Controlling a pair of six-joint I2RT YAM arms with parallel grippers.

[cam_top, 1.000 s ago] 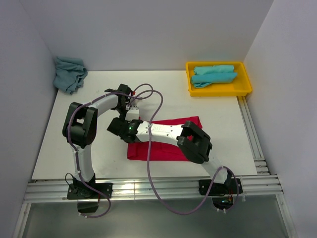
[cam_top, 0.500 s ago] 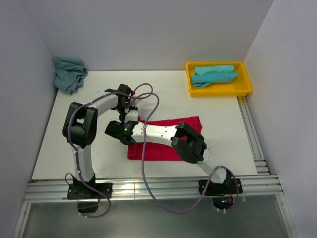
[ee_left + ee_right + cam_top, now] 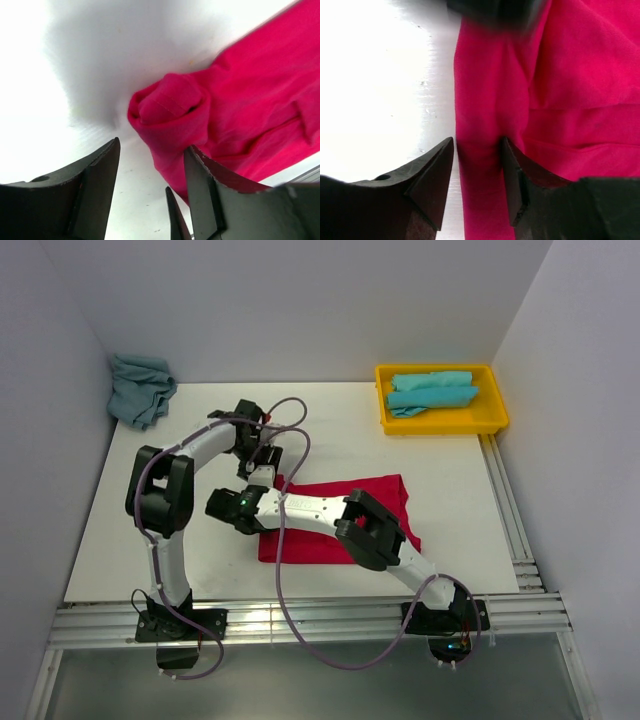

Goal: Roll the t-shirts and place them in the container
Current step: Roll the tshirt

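Note:
The red t-shirt (image 3: pixel 335 520) lies folded flat in the middle of the table, its left edge rolled into a thick bead (image 3: pixel 480 125). My left gripper (image 3: pixel 262 476) hangs over the shirt's far-left corner, open, with the bunched roll end (image 3: pixel 170 107) just ahead of its fingertips (image 3: pixel 152 145). My right gripper (image 3: pixel 250 522) reaches across the shirt to its left edge and stands open; its fingers (image 3: pixel 477 142) straddle the rolled bead without clamping it. Turquoise t-shirts lie rolled in the yellow tray (image 3: pixel 432 390), and another sits crumpled at the back left (image 3: pixel 140 388).
The yellow tray (image 3: pixel 442 426) stands at the back right against the side wall. White walls close in the table on three sides. Metal rails run along the near edge (image 3: pixel 300 620) and the right edge (image 3: pixel 510 510). The right arm's cable loops over the shirt.
My left gripper has opened, let go of the red shirt's corner and drawn back a little. My right gripper has come down over the shirt's rolled edge.

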